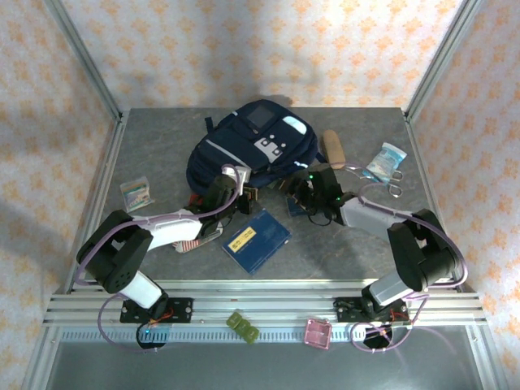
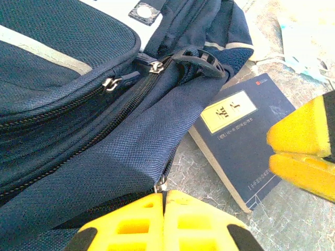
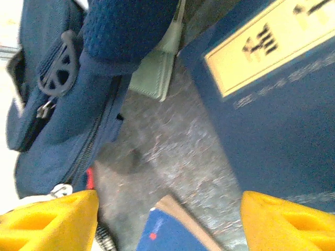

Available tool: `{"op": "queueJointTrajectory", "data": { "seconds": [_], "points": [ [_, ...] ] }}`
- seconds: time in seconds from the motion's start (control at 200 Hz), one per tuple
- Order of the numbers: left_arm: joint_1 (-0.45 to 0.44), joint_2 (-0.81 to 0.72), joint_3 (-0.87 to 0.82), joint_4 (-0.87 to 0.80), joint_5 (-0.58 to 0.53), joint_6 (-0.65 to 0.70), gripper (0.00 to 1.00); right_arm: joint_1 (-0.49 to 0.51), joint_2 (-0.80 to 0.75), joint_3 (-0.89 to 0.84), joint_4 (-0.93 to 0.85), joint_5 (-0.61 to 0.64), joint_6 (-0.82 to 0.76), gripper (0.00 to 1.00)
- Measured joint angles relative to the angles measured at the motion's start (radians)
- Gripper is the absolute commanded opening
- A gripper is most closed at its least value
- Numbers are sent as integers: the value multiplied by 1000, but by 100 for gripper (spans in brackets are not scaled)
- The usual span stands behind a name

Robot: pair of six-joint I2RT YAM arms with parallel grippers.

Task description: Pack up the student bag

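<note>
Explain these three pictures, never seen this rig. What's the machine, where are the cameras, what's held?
The machine is a left arm and a right arm bolted at the near edge of a table, each ending in a yellow two-finger gripper. The wide picture looks down from above and behind them; the other two come from cameras on the wrists. On the table lie a navy student bag, a blue book with a yellow label, scissors and a pale blue packet. The left gripper is shut at the bag's lower edge; whether it pinches fabric is unclear. The right gripper is open over the table and holds nothing.
</note>
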Motion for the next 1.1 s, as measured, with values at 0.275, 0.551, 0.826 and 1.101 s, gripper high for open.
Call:
{"op": "queueJointTrajectory", "data": {
  "seconds": [0.275,0.551,0.826,1.101],
  "points": [
    [-42,24,0,0,-28,9,0,44,140,67,296,-111,199,69],
    [-64,24,-10,-8,-105,20,0,58,328,185,341,-159,285,46],
    [-80,18,-12,-45,-212,26,0,37,345,182,341,-184,318,0],
    [-76,-79,-75,-99,-280,24,0,-9,283,121,349,-188,311,0]
  ]
}}
